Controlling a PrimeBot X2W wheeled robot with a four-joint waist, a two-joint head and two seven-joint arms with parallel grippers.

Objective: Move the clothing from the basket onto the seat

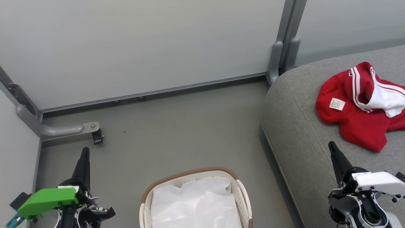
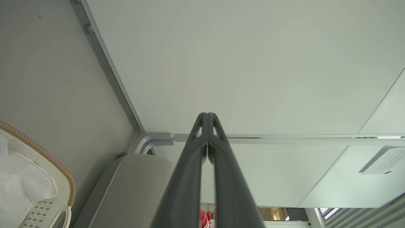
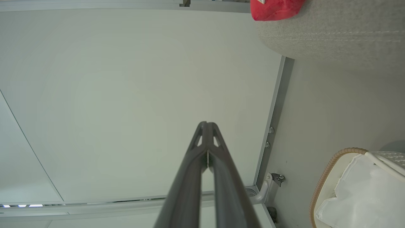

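The red clothing (image 1: 357,107), with white stripes, a white panel and a small white label, lies crumpled on the grey seat (image 1: 297,120) at the right. A red corner of the clothing (image 3: 273,9) also shows on the seat (image 3: 332,34) in the right wrist view. The white basket (image 1: 242,193) with its brown rim stands on the floor at bottom centre, holding a white liner (image 1: 194,202). My left gripper (image 1: 84,152) is shut and empty, left of the basket. My right gripper (image 1: 331,146) is shut and empty over the seat's front, below the clothing.
Pale partition walls (image 1: 142,47) close off the back and left, with a metal foot and caster (image 1: 96,136) on the grey floor (image 1: 177,133). A grey post (image 1: 281,53) stands at the seat's back corner.
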